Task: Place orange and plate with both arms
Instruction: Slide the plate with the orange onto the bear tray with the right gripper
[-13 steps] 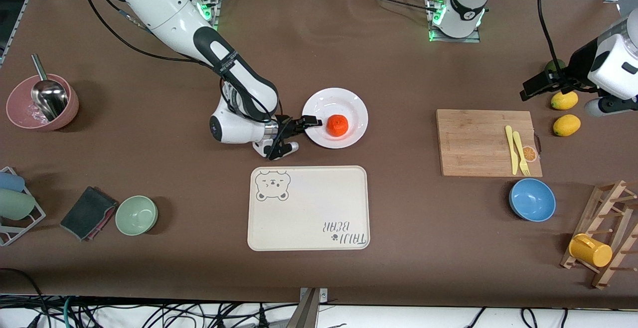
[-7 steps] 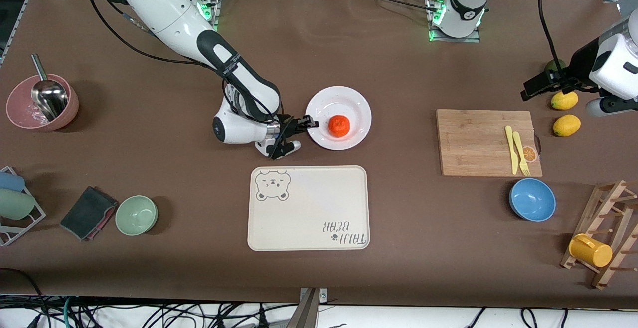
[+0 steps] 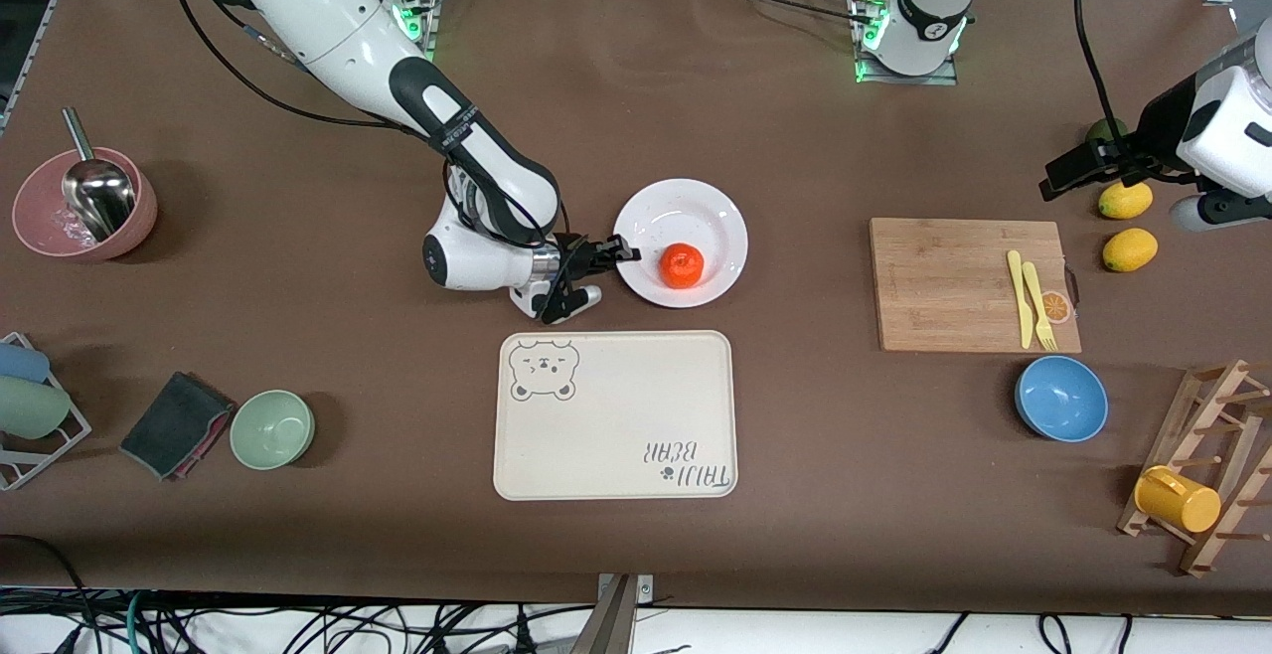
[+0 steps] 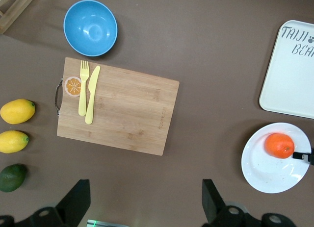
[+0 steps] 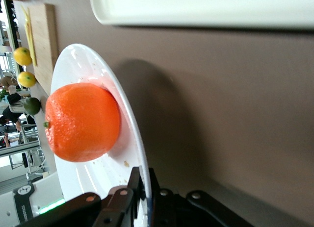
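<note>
So the white plate [image 3: 681, 242] has slid a bit toward the cutting board [image 3: 969, 281] with the right gripper [image 3: 624, 255], which is clenched on the rim at 9 o'clock. The mandarin orange [image 3: 682, 265] sits on it. Left gripper [image 4: 142, 202] waits wide open over the lemons [image 3: 1128, 248]. Next move, I'd guess: carry it level to the bear tray [image 3: 616, 413] at 6 o'clock.

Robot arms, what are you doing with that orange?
The right tool is shut on the rim of the white plate, and the orange sits on that plate. The plate is beside the bear tray, farther from the front camera. The left tool waits open, up over the lemons.
</note>
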Controlling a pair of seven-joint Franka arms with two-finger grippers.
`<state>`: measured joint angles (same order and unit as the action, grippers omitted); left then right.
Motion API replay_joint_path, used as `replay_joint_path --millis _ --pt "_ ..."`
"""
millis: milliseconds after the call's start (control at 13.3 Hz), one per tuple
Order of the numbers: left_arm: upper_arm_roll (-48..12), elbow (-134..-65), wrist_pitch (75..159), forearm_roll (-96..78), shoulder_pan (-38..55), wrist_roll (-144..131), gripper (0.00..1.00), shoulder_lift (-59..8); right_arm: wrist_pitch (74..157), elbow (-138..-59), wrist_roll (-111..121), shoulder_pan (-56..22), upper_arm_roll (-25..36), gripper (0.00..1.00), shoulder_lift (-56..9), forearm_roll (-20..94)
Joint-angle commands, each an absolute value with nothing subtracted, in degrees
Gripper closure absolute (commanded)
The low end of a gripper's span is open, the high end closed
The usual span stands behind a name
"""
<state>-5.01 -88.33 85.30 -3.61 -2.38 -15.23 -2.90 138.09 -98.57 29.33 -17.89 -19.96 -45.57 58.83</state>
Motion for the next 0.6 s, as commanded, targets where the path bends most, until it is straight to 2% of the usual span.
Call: replay_joint_path --millis 0,300,526 --pt "-5.27 -86.84 84.02 -3.34 -3.16 -15.12 0.00 -3.25 137.81 -94.32 26.03 -17.40 -19.69 1.00 -45.18 55.39" --pt "-5.36 -86.84 83.85 -3.34 -3.16 -15.29 0.00 -3.16 137.81 -85.18 15.58 -17.40 -17.23 1.00 -47.01 43.62" --pt "-5.27 -86.84 83.76 -3.34 -3.16 -15.29 0.00 -3.16 138.25 -76.67 12.92 -17.58 -16.01 1.00 -52.10 42.28"
